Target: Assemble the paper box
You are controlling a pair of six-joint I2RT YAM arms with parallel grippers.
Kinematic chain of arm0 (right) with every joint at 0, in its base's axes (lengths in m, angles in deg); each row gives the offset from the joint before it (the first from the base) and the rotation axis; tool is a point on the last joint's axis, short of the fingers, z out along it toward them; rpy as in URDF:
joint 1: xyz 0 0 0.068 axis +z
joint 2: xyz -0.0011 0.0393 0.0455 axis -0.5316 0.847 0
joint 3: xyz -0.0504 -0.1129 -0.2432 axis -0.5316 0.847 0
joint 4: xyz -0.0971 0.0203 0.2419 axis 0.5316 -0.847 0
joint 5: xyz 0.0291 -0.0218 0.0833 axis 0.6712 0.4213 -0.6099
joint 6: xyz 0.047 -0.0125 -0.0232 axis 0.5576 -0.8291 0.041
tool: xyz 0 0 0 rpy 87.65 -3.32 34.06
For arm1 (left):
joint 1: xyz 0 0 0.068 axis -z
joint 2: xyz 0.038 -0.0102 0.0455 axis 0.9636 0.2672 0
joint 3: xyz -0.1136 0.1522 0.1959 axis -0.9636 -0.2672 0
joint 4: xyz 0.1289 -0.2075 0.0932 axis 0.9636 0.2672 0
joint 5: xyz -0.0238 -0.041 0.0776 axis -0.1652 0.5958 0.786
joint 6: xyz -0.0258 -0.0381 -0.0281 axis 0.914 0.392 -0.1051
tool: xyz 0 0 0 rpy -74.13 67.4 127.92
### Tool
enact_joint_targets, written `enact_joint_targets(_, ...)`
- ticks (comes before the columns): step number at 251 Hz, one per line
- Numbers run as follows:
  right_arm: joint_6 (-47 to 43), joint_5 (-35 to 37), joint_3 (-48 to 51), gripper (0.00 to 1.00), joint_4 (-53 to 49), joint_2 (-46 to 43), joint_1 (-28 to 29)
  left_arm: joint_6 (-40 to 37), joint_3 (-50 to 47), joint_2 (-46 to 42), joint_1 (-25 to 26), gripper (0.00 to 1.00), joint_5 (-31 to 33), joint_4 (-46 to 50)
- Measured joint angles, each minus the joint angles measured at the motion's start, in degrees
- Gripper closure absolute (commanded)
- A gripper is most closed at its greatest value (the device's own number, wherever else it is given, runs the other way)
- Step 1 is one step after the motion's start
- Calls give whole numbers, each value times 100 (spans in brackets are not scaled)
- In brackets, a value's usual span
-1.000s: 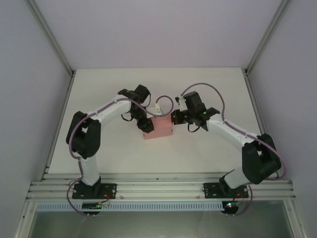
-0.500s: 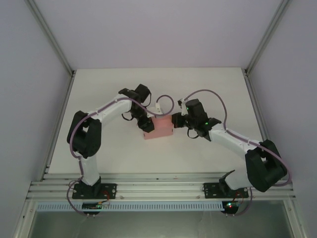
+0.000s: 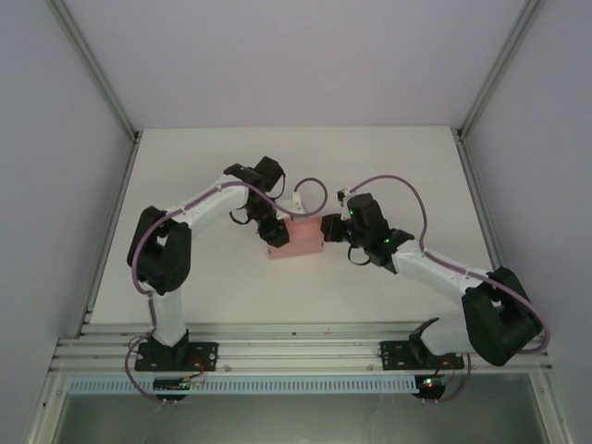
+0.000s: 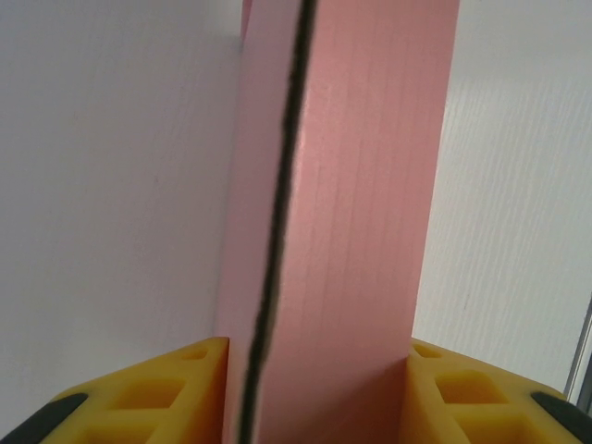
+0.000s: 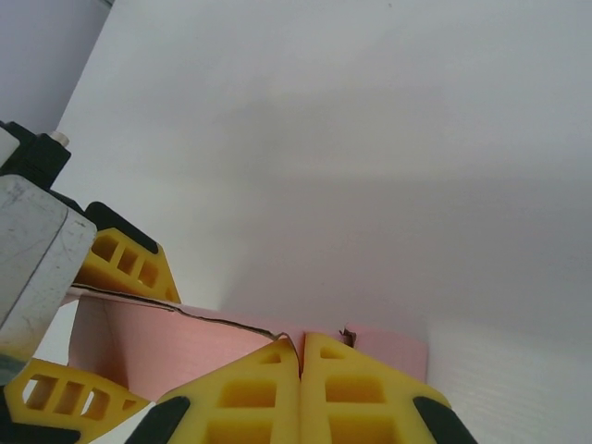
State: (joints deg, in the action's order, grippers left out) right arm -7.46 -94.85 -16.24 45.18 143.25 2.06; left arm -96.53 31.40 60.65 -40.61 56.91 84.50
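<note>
In the middle of the table [image 3: 388, 157], the pink box [image 3: 301, 242] lies between the two arms and has hardly shifted over the last second. What has moved is the right arm, whose wrist has turned a little while the right claw [image 3: 326, 228] bears on the box's right end. That claw is clenched on the box's thin cardboard, its jaws pressed tight together on the top edge, just where a dark seam [image 5: 231, 324] shows a flap not yet lying flush. The left claw [image 4: 314, 365] grasps the box's other end, clamped across its narrow width, and has kept its place. I judge this to be the flap-closing step: the box is already formed, and the pinch looks meant to tuck the last flap home while the left claw steadies it.
</note>
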Motion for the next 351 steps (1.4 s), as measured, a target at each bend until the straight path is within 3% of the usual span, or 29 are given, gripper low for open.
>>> enact_joint_targets(66, -160, 232, -162, 100, -442, -2, 48, -7, 7, 2, 35, 59, -9, -24)
enact_joint_targets(167, -837, 595, 437, 100, 461, -184, 225, 11, 9, 2, 35, 57, -2, -61)
enact_joint_targets(195, -916, 743, 531, 100, 470, -284, 304, 22, 9, 2, 35, 48, 7, -98)
enact_joint_targets(225, -898, 872, 498, 100, 361, -315, 393, 116, 15, 0, 35, 28, 0, -273)
enact_joint_targets(264, -708, 1161, 280, 100, -48, -306, 619, 280, 26, -59, 42, 13, 24, -476)
enact_joint_targets(268, -686, 1185, 254, 100, -87, -297, 638, 258, 26, -81, 42, 2, 28, -494)
enact_joint_targets(271, -671, 1224, 225, 100, -138, -291, 660, 289, 22, -101, 48, 0, 37, -505)
enact_joint_targets(316, -490, 1419, -116, 100, -616, -125, 798, 518, -330, -807, 74, 0, 240, -852)
enact_joint_targets(351, -433, 1561, -433, 100, -946, 74, 798, 1016, -922, -1639, 74, 0, 813, -1128)
